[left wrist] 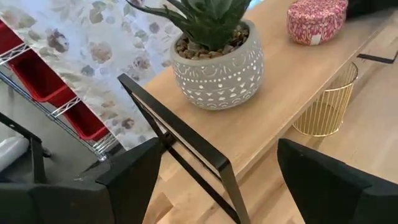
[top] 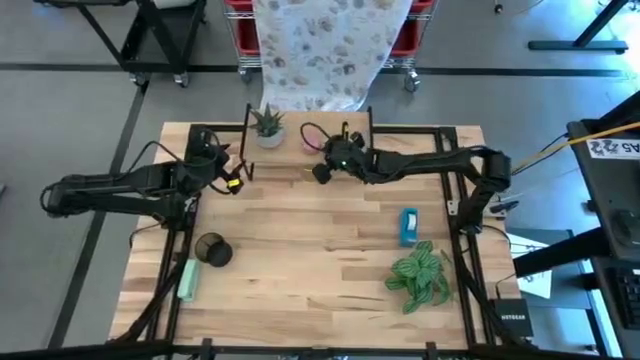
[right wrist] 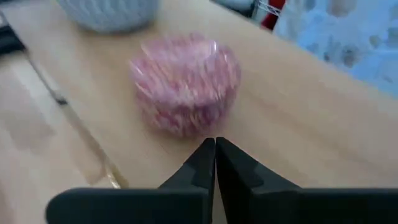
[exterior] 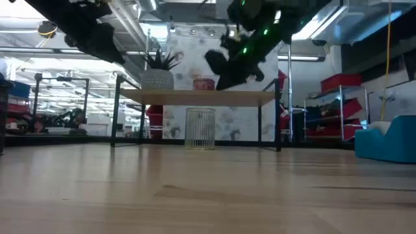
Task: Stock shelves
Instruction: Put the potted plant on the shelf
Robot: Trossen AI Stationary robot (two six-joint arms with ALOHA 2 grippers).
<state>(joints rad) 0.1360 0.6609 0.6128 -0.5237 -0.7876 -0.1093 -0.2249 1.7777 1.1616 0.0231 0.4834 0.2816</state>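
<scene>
The shelves (top: 310, 150) stand at the table's far middle, a light plank top (exterior: 201, 97) on thin black legs. On the top rest a succulent in a grey pot (top: 268, 125) (left wrist: 217, 68) and a pink patterned tin (top: 316, 135) (right wrist: 186, 81). A gold wire basket (exterior: 200, 128) (left wrist: 326, 99) stands beneath the plank. My right gripper (right wrist: 215, 155) (top: 323, 170) hovers shut just in front of the tin, above the plank. My left gripper (left wrist: 217, 180) (top: 238, 168) is open at the shelves' left end, its fingers on either side of a black leg bar (left wrist: 186, 149) without touching it.
On the table's near half lie a blue object (top: 408, 226), a leafy green plant (top: 420, 275), a dark cup (top: 213, 250) and a pale green item (top: 188, 280). Behind the shelves are a patterned cloth (top: 320, 50) and red bins (left wrist: 37, 74).
</scene>
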